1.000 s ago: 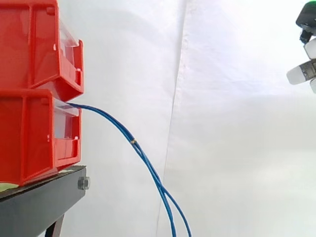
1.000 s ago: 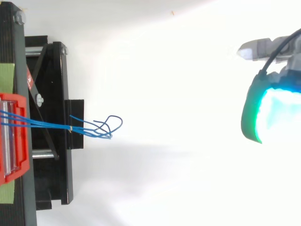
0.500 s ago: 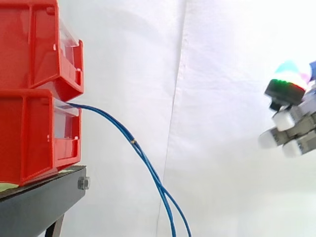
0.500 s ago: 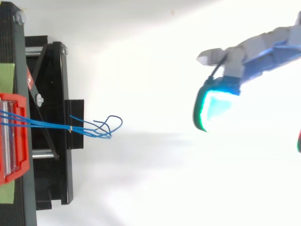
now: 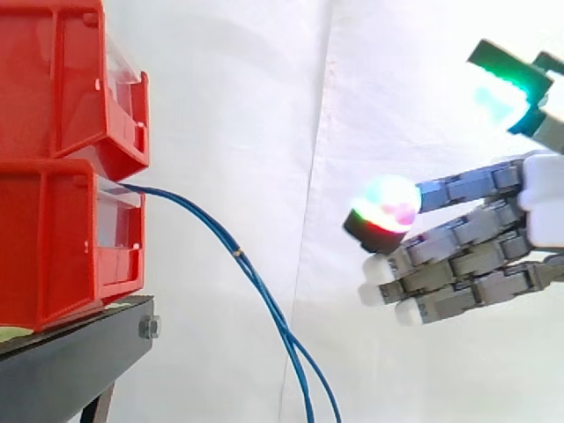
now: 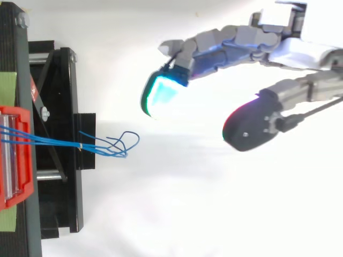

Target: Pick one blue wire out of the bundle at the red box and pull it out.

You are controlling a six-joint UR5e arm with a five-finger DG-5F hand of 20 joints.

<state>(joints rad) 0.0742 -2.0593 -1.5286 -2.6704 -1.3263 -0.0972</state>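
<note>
A bundle of thin blue wires (image 5: 231, 245) comes out of the lower red box (image 5: 62, 238) and droops down to the right, held together by a small yellow tie. From above, the blue wires (image 6: 107, 145) end in loose loops beyond the stand. My hand (image 5: 467, 256) reaches in from the right with its fingers stretched out toward the wires, well apart from them. In the top view the hand (image 6: 241, 43) is open, its thumb spread away from the fingers, nothing between them.
A second red box (image 5: 70, 79) is stacked on the lower one. Both rest on a black stand (image 5: 70, 361), also the black stand (image 6: 59, 134) from above. A white curtain is the backdrop.
The hand has come in from the right edge toward the wires and lowered a little, its fingers now extended. The wires have not moved.
</note>
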